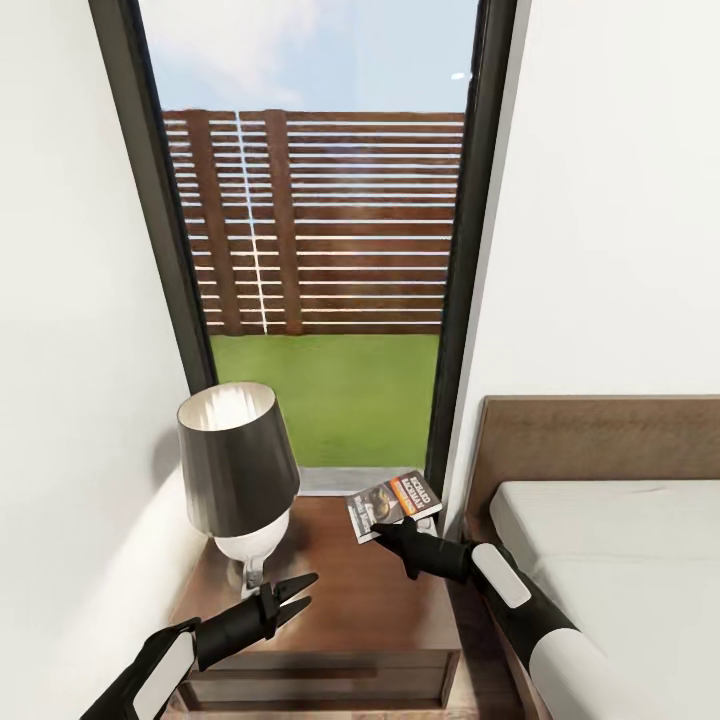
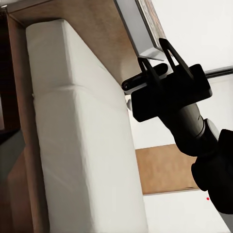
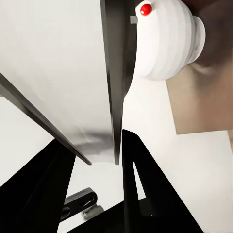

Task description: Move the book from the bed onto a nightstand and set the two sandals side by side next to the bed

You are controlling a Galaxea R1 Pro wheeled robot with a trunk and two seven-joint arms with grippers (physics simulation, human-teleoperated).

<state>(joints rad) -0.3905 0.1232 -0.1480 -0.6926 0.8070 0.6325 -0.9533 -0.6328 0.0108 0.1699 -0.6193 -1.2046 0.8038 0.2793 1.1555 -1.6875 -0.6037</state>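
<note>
Placement of the book (image 1: 392, 504) was the step in hand: the right gripper (image 1: 385, 534) held it, jaws clenched, over the nightstand (image 1: 350, 600) beside the lamp (image 1: 238, 470). Next came lowering and release. Left gripper (image 1: 293, 592) hovered, jaws parted. The left wrist view alone showed the bed (image 2: 82, 145) lengthwise.

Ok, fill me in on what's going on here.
The right pincer is shut on the book, holding it over the back right corner of the nightstand, beside the bed. I can't tell whether the book touches the top yet. The left pincer hovers open over the nightstand's front, near the lamp.
</note>
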